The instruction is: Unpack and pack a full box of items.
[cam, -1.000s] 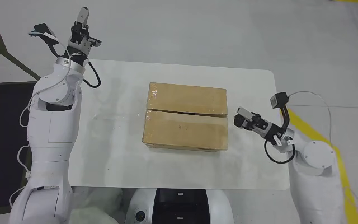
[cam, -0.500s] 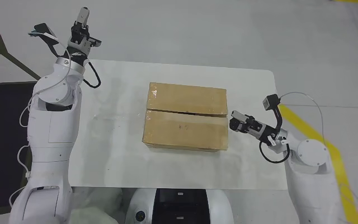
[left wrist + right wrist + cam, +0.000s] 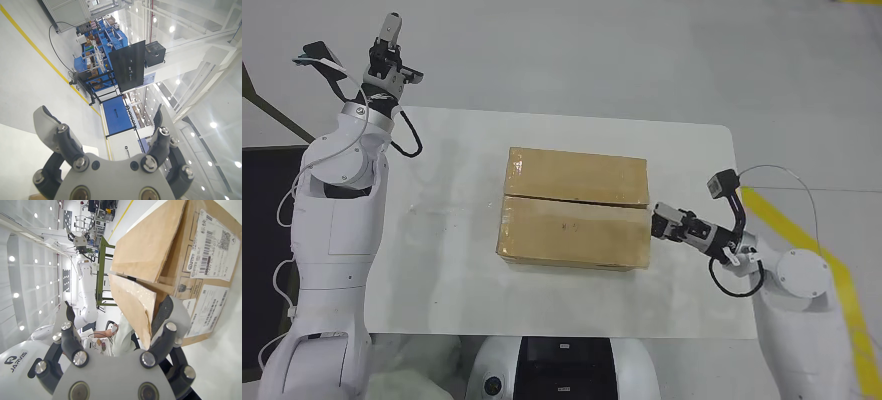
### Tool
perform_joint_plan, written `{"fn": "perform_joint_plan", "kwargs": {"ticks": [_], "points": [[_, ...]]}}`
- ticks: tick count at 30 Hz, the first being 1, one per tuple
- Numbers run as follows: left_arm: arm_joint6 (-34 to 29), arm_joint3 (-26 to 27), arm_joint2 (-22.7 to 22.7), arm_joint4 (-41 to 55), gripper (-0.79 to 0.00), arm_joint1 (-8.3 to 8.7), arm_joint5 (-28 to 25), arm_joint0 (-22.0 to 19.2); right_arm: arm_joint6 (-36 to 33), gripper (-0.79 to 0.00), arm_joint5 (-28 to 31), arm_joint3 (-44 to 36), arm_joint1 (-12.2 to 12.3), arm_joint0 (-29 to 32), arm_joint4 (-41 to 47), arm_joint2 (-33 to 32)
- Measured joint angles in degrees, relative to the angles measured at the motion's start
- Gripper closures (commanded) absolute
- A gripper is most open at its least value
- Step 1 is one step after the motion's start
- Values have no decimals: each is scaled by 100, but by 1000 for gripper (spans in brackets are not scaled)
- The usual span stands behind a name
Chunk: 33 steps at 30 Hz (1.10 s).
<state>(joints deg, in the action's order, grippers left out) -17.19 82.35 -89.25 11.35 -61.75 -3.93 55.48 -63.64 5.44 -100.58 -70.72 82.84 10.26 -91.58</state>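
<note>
Now both sets of jaws are gaping empty, the right straddling the corner of a flap point(image 3: 132, 306) on the box point(image 3: 577, 177). A shallow bite is risking a torn flap or a shoved box.

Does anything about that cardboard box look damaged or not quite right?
Yes. The box has unsealed top flaps, with a dark gap between them. The flap nearest the open right gripper sits raised off the box, and its corner looks creased and ragged.

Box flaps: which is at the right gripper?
The flap nearer the robot: its end edge sits inside the open right gripper. The far flap lies apart.
</note>
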Motion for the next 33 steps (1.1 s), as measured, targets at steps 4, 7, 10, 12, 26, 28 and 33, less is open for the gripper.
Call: {"fn": "perform_joint_plan", "kwargs": {"ticks": [4, 7, 10, 12, 26, 28, 33], "points": [[0, 0, 0, 0, -785, 0, 0, 0, -261, -785, 20, 224, 31, -147, 373, 47], [0, 0, 0, 0, -785, 0, 0, 0, -550, -785, 87, 390, 58, -260, 619, 86], [0, 0, 0, 0, -785, 0, 0, 0, -791, -785, 139, 568, 86, -358, 817, 110], [0, 0, 0, 0, -785, 0, 0, 0, -905, -785, 174, 640, 101, -401, 895, 142], [0, 0, 0, 0, -785, 0, 0, 0, -1455, -785, 481, 148, 244, -141, 1290, 85], [0, 0, 0, 0, -785, 0, 0, 0, -1527, -785, 550, -34, 268, -25, 1339, 38], [0, 0, 0, 0, -785, 0, 0, 0, -1607, -785, 660, -442, 325, 248, 1304, -64]]}}
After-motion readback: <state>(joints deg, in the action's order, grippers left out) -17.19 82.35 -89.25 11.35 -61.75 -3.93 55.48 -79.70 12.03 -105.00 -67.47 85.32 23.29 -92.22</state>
